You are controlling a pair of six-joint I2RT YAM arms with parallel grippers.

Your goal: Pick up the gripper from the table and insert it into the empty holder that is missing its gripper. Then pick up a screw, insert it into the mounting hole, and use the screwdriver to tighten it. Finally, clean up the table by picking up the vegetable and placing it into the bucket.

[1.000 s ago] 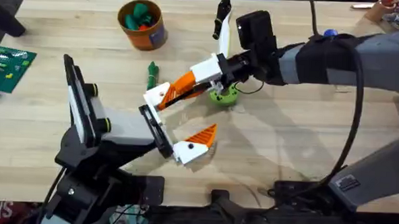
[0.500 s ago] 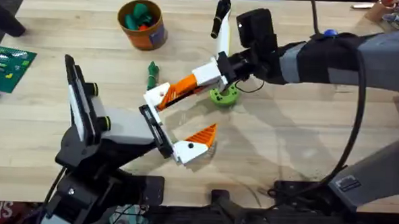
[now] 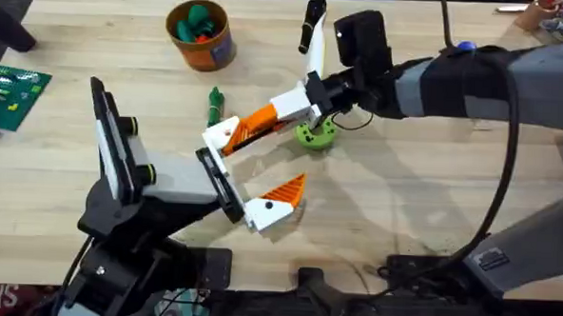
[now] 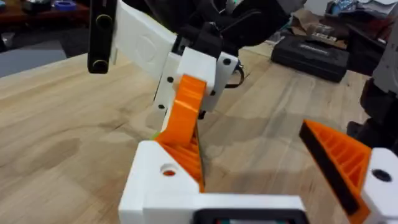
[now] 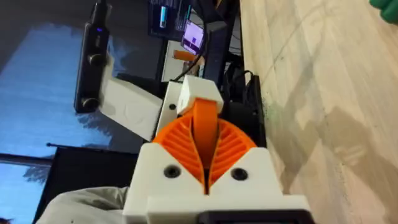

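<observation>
The left gripper (image 4: 267, 180) stands with its jaws wide apart: one white finger base (image 4: 163, 186) with a small round hole sits low in front, and the other finger's orange ribbed pad (image 4: 339, 155) stands well off to the side. The right gripper (image 4: 183, 121), white base and orange ribbed tip, is shut and points down, its tip meeting the near finger base. A black camera bar (image 4: 101, 34) rises behind. Beneath lies the light wooden tabletop (image 4: 62, 143).
</observation>
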